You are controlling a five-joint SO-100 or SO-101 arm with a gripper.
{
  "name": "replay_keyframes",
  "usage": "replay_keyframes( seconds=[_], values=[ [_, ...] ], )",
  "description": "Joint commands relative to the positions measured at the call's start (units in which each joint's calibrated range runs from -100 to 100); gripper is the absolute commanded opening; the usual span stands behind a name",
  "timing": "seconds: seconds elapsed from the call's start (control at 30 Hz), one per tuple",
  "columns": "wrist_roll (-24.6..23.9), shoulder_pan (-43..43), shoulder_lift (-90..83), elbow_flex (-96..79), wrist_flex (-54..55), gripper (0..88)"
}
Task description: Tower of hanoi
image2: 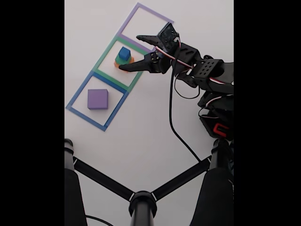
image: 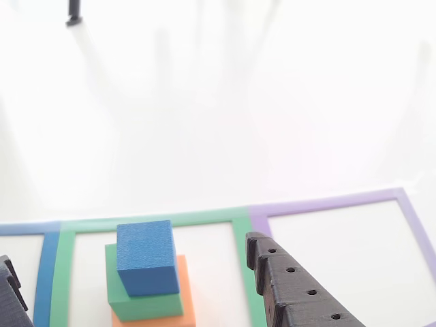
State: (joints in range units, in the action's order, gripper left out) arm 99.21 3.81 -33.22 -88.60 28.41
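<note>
Blue cube (image: 146,255) tops green, orange; fixed view adds purple block (image2: 98,99) apart; tool (image2: 128,53) spread wide.

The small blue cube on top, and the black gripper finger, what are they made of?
The small blue cube looks like matte painted wood or foam: dull, faintly grainy faces, no shine. The black gripper finger looks like printed plastic: ridged, layered surface with small holes. Neither is certain.

In the fixed view the tool (image2: 131,52) stands spread wide, one finger on either side of the stack (image2: 124,58) of blue, green and orange blocks, with clear gaps both ways. The purple block (image2: 98,99) sits at seven o'clock from the stack, well apart. Toward one o'clock the purple taped square (image2: 139,5) offers bare surface (image2: 155,136).
</note>
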Motion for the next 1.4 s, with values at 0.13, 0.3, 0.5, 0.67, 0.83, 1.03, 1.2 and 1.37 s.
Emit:
replay_keyframes(
  seconds=[0.13, 0.3, 0.5, 0.67, 0.83, 1.03, 1.2, 1.37],
  values=[
    [0.8, -2.0, 6.2, 3.6, 6.0, 38.7],
    [0.8, -2.6, 11.0, 6.1, 8.5, 38.5],
    [0.8, -3.1, 15.5, 9.0, 9.8, 38.2],
    [0.8, -3.3, 18.1, 11.0, 9.8, 38.1],
    [0.8, -3.8, 19.0, 11.1, 9.9, 37.1],
    [0.8, -4.8, 19.8, 11.0, 9.9, 35.8],
    [0.8, -5.3, 20.1, 11.3, 10.0, 34.4],
    [0.8, -5.5, 20.5, 11.3, 10.0, 29.4]
  ],
)
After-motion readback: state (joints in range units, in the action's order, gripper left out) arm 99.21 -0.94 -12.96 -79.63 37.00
